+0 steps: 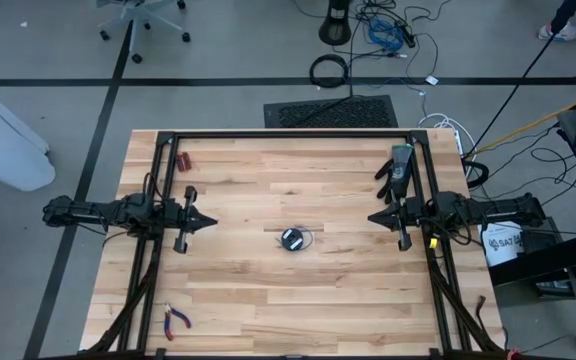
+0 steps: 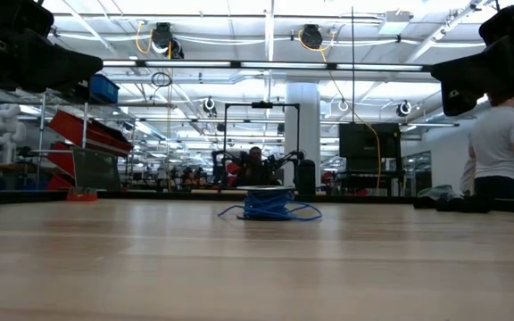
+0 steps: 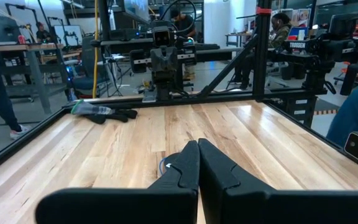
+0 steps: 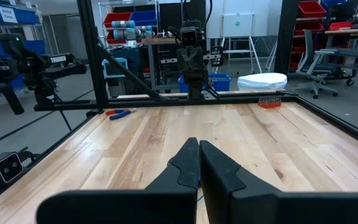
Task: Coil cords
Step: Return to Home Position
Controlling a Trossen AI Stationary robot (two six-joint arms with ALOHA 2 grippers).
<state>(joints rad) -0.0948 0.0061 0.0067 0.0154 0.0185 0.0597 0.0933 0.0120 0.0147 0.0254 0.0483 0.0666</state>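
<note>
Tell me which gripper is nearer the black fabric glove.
Right. The right gripper sits close to the black fabric glove; the left gripper is far across the wooden table.

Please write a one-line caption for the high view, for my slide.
Coiled cord lies between the left gripper and right gripper, both shut and clear of it.

Black glove [image 1: 398, 165] on table [image 1: 268, 300], right side; red-handled pliers [image 1: 176, 319] left corner.

The wooden desk [image 1: 268, 300] carries a coiled blue cord [image 1: 292, 239] at its middle, a black glove [image 1: 396, 168] (by the right edge), red-handled pliers [image 1: 176, 319] and a small red object [image 1: 183, 160] on the left.
</note>
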